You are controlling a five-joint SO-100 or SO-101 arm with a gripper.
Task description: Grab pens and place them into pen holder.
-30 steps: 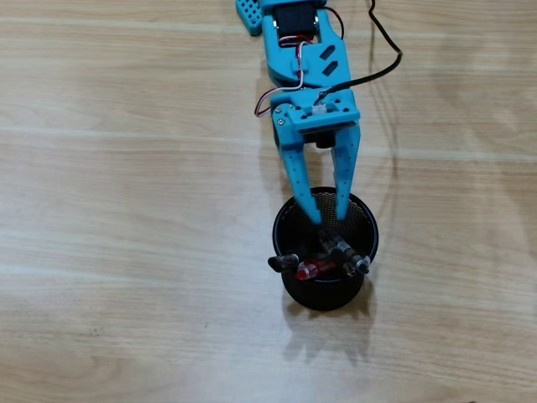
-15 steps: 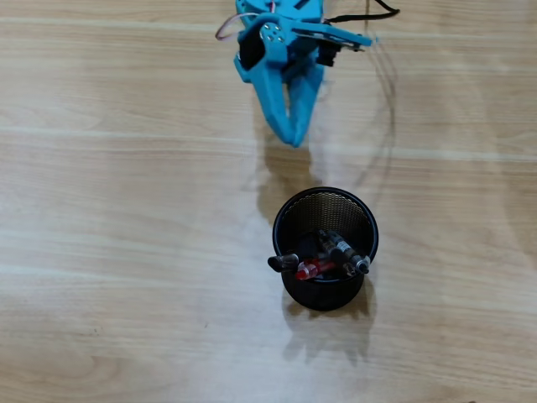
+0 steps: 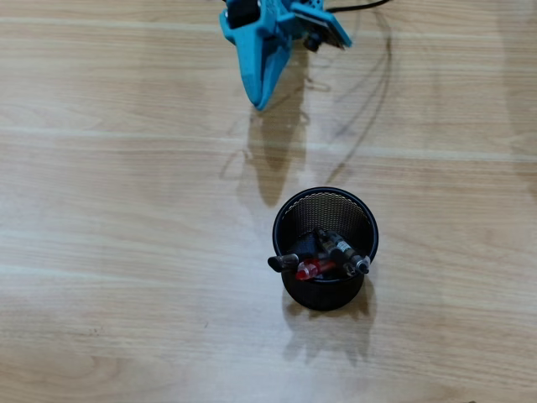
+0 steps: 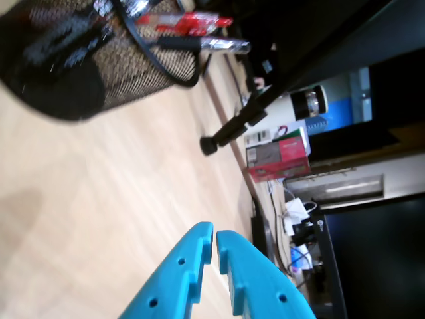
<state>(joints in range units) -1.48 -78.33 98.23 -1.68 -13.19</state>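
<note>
Overhead view: pens (image 3: 323, 259) stand in the pen holder (image 3: 285, 214) — the hand (image 3: 259, 101) well apart, fingers together.

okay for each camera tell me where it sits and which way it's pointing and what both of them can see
Overhead view: fixed above the wooden table, looking straight down; the blue end effector enters from the top edge, with the pen holder below it.
Wrist view: rides on the arm and lies on its side, looking past the shut, empty end effector across the tabletop toward the room beyond.
Shared: both show the end effector, the table, and the pen holder with the pens in it, including the red one.
</note>
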